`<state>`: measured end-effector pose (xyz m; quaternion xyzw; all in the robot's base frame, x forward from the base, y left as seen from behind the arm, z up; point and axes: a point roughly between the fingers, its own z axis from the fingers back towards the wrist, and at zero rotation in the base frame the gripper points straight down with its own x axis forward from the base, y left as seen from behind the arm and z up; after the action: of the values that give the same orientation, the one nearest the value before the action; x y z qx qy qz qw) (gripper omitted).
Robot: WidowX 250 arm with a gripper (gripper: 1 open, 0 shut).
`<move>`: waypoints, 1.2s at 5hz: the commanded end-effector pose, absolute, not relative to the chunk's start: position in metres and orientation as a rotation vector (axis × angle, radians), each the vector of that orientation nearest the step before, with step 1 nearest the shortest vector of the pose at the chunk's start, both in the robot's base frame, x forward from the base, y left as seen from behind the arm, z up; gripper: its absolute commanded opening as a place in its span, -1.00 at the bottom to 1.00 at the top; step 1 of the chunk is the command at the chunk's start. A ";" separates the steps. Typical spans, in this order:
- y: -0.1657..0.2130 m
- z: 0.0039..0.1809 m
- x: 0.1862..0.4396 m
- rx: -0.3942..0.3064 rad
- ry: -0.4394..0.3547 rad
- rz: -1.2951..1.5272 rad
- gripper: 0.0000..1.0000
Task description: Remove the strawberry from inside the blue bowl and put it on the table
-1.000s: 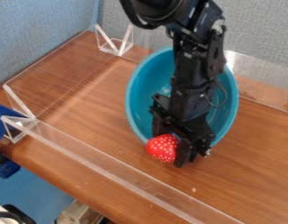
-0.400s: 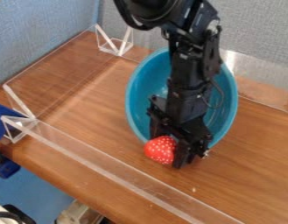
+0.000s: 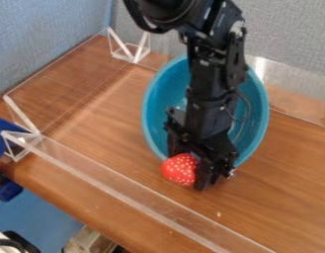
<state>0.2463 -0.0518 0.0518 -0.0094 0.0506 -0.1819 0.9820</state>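
Note:
The red strawberry [image 3: 182,169] rests low at the table [image 3: 112,128] surface, just in front of the blue bowl [image 3: 168,104] and outside its rim. My black gripper [image 3: 201,171] points straight down and is shut on the strawberry, whose right side is covered by the fingers. The arm stands in front of the bowl's middle and hides part of its inside.
A low clear acrylic wall [image 3: 125,193] runs along the near edge, close to the strawberry. Clear triangular brackets stand at the left [image 3: 20,138] and at the back [image 3: 125,44]. Open wood lies to the left of the bowl.

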 end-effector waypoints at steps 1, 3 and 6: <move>-0.049 0.068 0.251 -0.024 0.035 -0.359 -1.00; -0.048 0.069 0.249 -0.030 0.032 -0.355 -1.00; -0.048 0.068 0.246 -0.042 0.029 -0.350 -1.00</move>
<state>0.2402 -0.0503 0.0525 -0.0196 0.0481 -0.1755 0.9831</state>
